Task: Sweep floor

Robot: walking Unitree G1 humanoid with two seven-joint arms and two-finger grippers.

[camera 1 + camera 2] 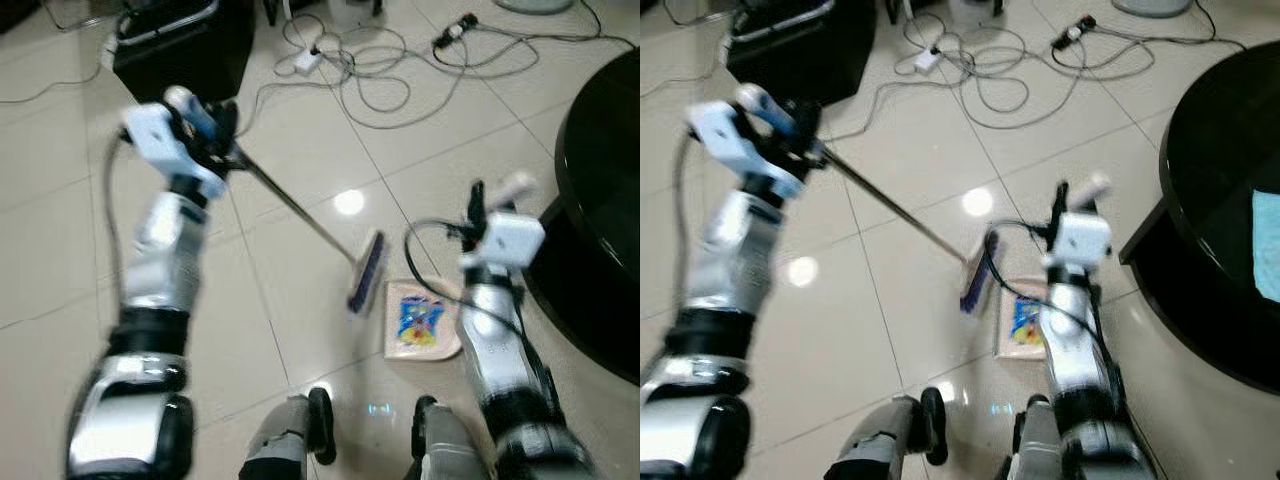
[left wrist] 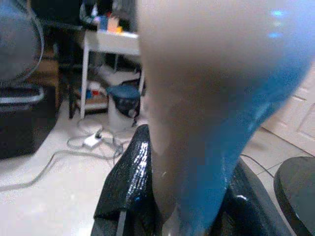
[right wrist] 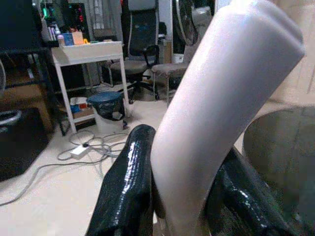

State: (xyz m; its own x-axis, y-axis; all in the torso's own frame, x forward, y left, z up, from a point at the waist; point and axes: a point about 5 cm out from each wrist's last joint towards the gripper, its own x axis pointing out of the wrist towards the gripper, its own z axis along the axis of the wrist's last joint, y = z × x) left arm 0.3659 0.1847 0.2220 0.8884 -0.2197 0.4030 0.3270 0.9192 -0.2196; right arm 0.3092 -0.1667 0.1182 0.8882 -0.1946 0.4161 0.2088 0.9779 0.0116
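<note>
Pale glossy floor (image 1: 300,330) tiles spread across the head views, with a round black counter (image 1: 600,230) curving in at the right edge and a black box (image 1: 185,45) in the upper left. A tangle of grey cables (image 1: 370,70) with a white power strip (image 1: 305,62) lies across the upper middle. The left gripper (image 1: 215,125), raised in the upper left of the frame, is clenched on the blue and white grip of the broom (image 1: 300,210); its thin dark pole slants down to the middle, where the purple brush head (image 1: 367,272) rests on the floor. Just right of the brush head lies a pale dustpan (image 1: 420,320) with a bright blue and yellow picture on it, flat on the tiles in the lower middle. The right gripper (image 1: 490,205), right of centre, is closed around the white upright dustpan handle (image 3: 221,108), which the wrist view shows pressed between the two black fingers (image 3: 125,191). In the left wrist view, a small white bin with a dark lid (image 2: 123,98) stands under a white stand (image 2: 106,42) in the background.
</note>
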